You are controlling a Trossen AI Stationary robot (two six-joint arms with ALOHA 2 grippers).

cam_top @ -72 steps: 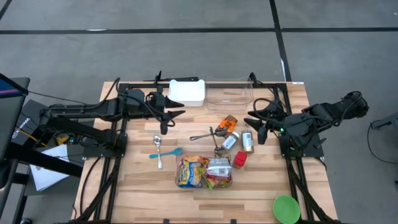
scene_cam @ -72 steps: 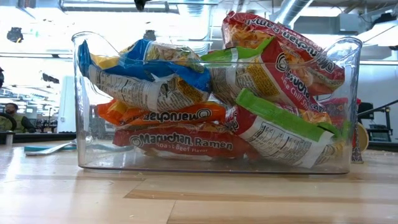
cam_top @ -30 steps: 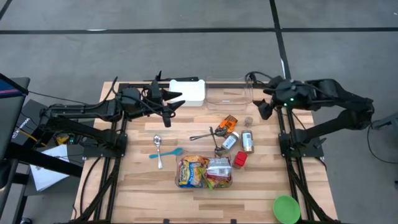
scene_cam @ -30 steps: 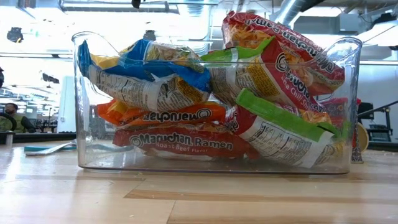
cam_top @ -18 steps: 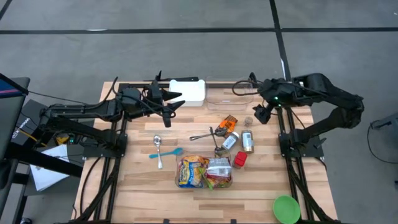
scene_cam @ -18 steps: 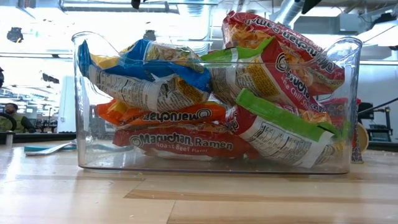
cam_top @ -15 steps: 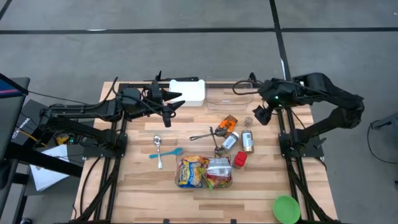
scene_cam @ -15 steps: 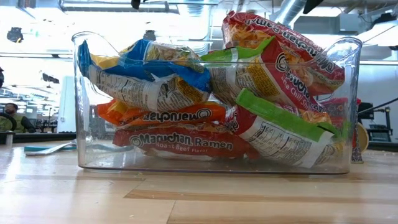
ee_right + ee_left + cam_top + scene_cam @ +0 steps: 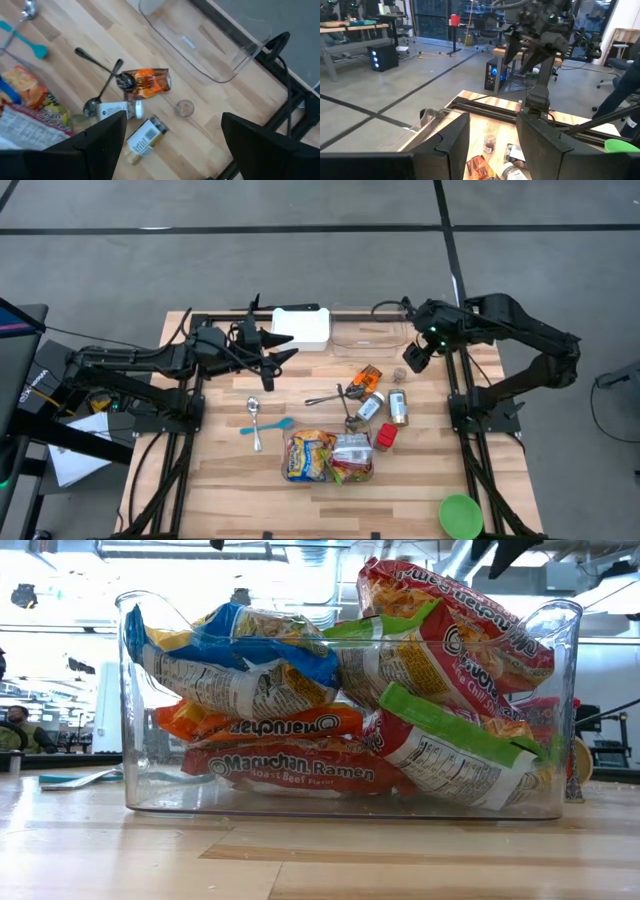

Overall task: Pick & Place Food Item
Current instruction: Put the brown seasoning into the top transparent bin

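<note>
From up top: my right gripper [image 9: 413, 358] is hanging high over the far right part of the table [image 9: 230, 480], near the empty clear tray [image 9: 368, 332], jaws spread wide with nothing in them. My left gripper [image 9: 268, 363] waits on the far left side by the white box [image 9: 301, 327], jaws roughly half open, also empty.

Low cam is basically all clear bin [image 9: 545, 802] stuffed with ramen packets [image 9: 290, 768], sitting at the near edge. No help for the jaws.

Left wrist: my own fingers [image 9: 451, 142] stand apart with nothing between, the right arm is across the table.

Right wrist: I'm looking down on the orange snack packet [image 9: 147, 81], a small round jar [image 9: 184, 107] and two bottles [image 9: 144, 134], all loose on the wood.

So I'd say I'm still in the reach phase, nothing picked. Next I need to drop down, line up over one food item, probably that orange packet, and close.
</note>
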